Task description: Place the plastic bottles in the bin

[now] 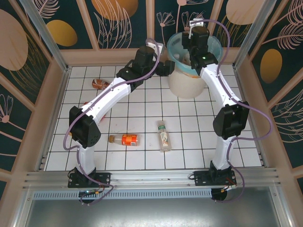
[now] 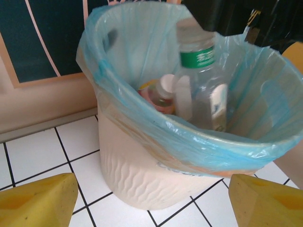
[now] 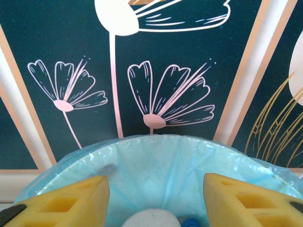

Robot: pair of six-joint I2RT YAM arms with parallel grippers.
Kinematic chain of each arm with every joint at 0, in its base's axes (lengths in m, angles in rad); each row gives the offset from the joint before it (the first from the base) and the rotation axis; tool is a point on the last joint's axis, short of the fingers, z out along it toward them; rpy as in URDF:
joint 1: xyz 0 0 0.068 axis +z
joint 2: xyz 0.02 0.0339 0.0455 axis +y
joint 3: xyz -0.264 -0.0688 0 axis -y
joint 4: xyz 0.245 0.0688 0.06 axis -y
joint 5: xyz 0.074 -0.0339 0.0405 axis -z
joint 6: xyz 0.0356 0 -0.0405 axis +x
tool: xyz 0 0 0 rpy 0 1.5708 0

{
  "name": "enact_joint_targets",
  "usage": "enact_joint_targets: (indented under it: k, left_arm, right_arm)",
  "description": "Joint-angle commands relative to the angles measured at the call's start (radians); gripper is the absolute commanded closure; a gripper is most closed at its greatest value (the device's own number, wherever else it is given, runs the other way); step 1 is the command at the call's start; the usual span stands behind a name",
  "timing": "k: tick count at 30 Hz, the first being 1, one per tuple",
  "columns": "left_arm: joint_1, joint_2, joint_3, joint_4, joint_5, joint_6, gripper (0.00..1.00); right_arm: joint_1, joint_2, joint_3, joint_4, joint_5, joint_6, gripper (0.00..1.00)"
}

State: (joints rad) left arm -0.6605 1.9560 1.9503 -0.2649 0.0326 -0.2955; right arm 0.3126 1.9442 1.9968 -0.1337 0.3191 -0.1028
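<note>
A white tiled table sits inside flower-painted walls. The bin stands at the far edge, with a tall green-label bottle inside. The right gripper hangs over its mouth, fingers apart. The left gripper is stretched out high just beside it, fingers wide apart and empty. 3 bottles lie on open tiles: orange-label bottle, clear bottle, brown bottle.

Right gripper, part open, above the bin
</note>
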Motion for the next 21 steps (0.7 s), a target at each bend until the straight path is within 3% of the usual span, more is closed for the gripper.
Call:
enact_joint_targets:
  k: [1, 13, 21]
  left_arm:
    - [-0.004, -0.055, 0.0, 0.034, -0.03, 0.009, 0.16]
    - [-0.003, -0.071, -0.01, 0.034, -0.044, -0.006, 0.16]
    - [-0.003, -0.11, -0.027, -0.013, -0.082, -0.005, 0.15]
  right_arm:
    - [-0.002, 0.001, 0.033, -0.029, -0.025, 0.041, 0.46]
    - [-0.012, -0.019, -0.024, -0.089, -0.036, 0.072, 0.5]
    - [-0.045, 0.037, 0.081, -0.21, -0.181, 0.161, 0.52]
